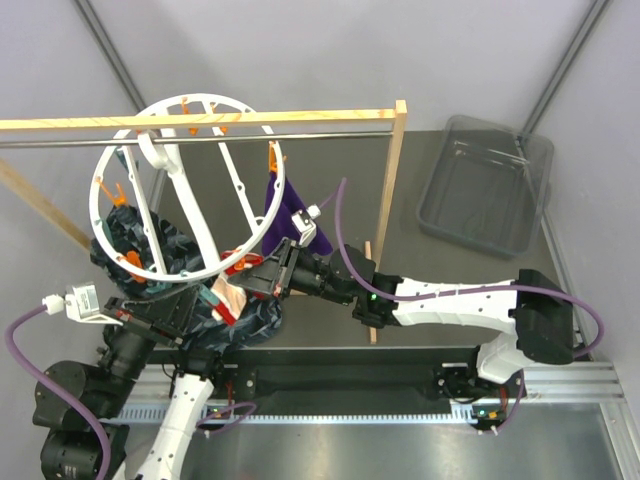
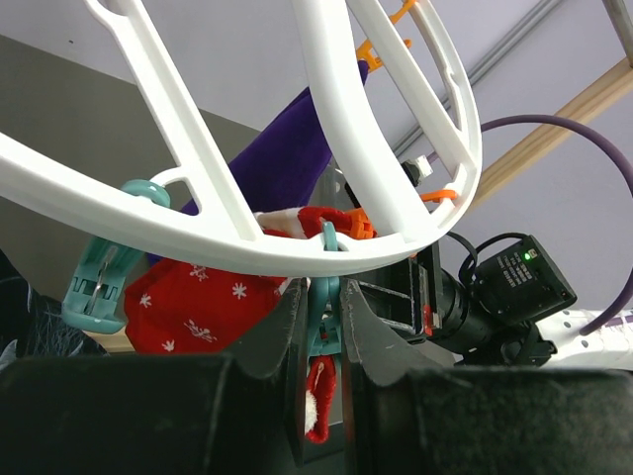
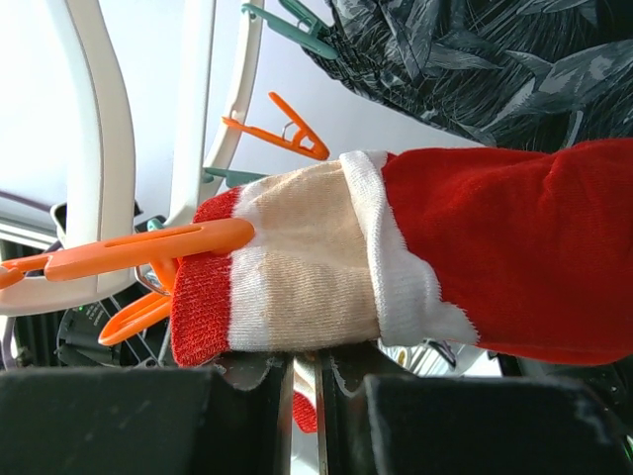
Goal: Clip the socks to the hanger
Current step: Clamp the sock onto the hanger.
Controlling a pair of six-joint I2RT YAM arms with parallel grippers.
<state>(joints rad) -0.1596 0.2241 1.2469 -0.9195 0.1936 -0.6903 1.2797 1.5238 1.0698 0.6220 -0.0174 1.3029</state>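
With left pincer clamped on the teal clip between its tips, just under the hanger rim, and right pincer gripping the red sock beside it, feed the cuff deep into the clip before letting go.

Grey table bears clear bin, patterned fabric.

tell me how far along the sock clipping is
Done: the purple sock hangs clipped on the hanger. In hand: the right gripper is shut on the red sock, whose end sits at an orange clip. The left gripper pinches a teal clip on the rim. Left: get the red sock clipped and let go. Whether a clip bites it yet is unclear.
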